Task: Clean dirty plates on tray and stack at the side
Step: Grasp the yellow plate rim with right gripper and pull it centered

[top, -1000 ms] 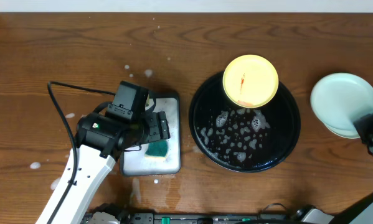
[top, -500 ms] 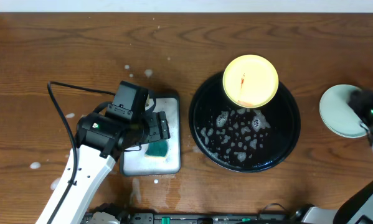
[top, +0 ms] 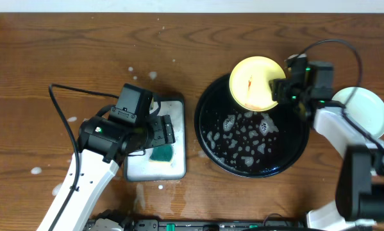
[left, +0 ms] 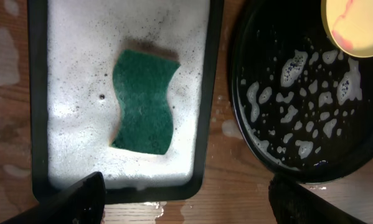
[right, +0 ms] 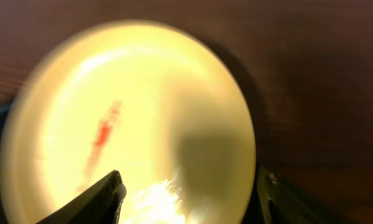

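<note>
A yellow plate (top: 252, 82) (right: 124, 118) with a red smear (right: 102, 134) rests on the far rim of the black tray (top: 208, 144), which holds foam patches. Two pale plates (top: 369, 110) sit stacked on the table at the right. My right gripper (top: 278, 90) (right: 189, 199) is open at the yellow plate's right edge, one finger over the plate and the other outside its rim. My left gripper (top: 163, 136) (left: 186, 205) hangs open above a green sponge (top: 161, 154) (left: 142, 102), with nothing between its fingers.
The sponge lies in a foamy white rectangular tray (top: 175, 168) (left: 208, 93) left of the black tray (left: 261, 155). Foam spots and wet patches dot the wooden table. A black cable loops out from the left arm.
My right gripper has left the pale plates at the right and swung left to the yellow plate, its jaws now apart. The left arm has not moved.
</note>
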`<state>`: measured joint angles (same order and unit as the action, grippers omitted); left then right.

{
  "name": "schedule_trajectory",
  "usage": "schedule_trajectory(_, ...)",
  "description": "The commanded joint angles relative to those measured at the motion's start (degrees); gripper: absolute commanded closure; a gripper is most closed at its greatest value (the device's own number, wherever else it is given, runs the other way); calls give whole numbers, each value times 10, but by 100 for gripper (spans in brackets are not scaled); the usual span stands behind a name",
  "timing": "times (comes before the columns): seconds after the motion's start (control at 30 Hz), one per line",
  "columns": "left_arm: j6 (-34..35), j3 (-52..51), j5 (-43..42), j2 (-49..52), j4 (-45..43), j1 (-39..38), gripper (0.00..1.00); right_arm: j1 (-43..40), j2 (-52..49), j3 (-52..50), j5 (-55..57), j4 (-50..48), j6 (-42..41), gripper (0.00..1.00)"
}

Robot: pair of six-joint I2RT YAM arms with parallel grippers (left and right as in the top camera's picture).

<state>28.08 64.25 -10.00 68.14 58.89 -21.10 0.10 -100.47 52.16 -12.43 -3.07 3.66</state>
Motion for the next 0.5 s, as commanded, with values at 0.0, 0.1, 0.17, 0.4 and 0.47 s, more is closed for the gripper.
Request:
schedule_trajectory(0.0, -6, 0, 1, 0, 2, 2, 16, 0, -44, 5, 62, -30, 30, 34)
schedule_trajectory(0.1, -6, 0, 1, 0, 2, 2, 16, -5, -60, 5, 62, -40, 10, 39)
schedule_trajectory(0.17, -6, 0, 1, 0, 2, 2, 16, -5, -62, 5, 59, -33, -17, 53)
schedule_trajectory(0.4, -6, 0, 1, 0, 2, 2, 16, -4, -40, 5, 8, 25, -97, 99)
schedule_trajectory(0.47, -6, 0, 1, 0, 2, 2, 16, 0, -16, 5, 7, 57, -105, 99)
